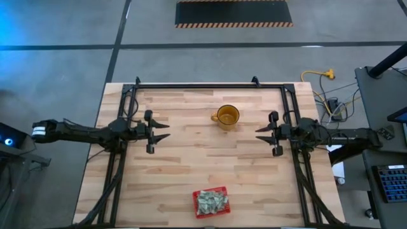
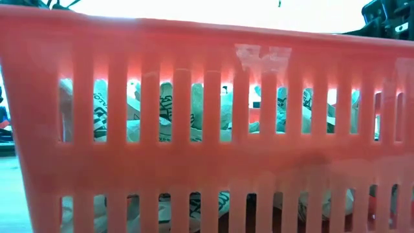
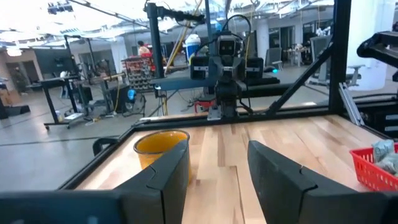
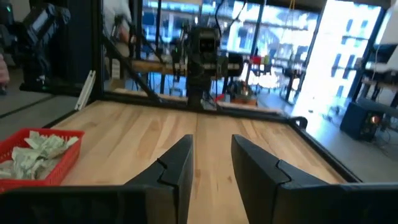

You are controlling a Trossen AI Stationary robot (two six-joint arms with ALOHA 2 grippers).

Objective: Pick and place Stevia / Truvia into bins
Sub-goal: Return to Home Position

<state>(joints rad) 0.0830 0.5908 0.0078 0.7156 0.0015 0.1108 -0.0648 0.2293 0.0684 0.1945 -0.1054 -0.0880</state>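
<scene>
Nearest, at the table's front edge, stands the red basket (image 2: pixel 162 39): thin moulded plastic, rectangular, its walls cut into upright slots. Through them the Stevia packets (image 1: pixel 212 202) show as a loose, crumpled heap of flat, light paper, pale green and white. I see no packet on the bare boards of the table (image 1: pixel 191 166), so I judge the sorting done and only the retreat to rest outstanding. Farther in, my left pincer (image 1: pixel 166 131) and my right pincer (image 1: pixel 257 133) hover above the wood, facing each other well apart, both with fingers spread and holding nothing. Just beyond the line between them sits the mug (image 1: pixel 227 116), translucent amber, glossy and round, its handle turned toward my left arm. Risks, as I judge them: a careless swing on withdrawal could clip the mug and tip it, since it stands nearer my right pincer, and a knock to the table could shake the topmost packets over the basket's rim. Farthest lies the black metal frame (image 1: pixel 210 85).
</scene>
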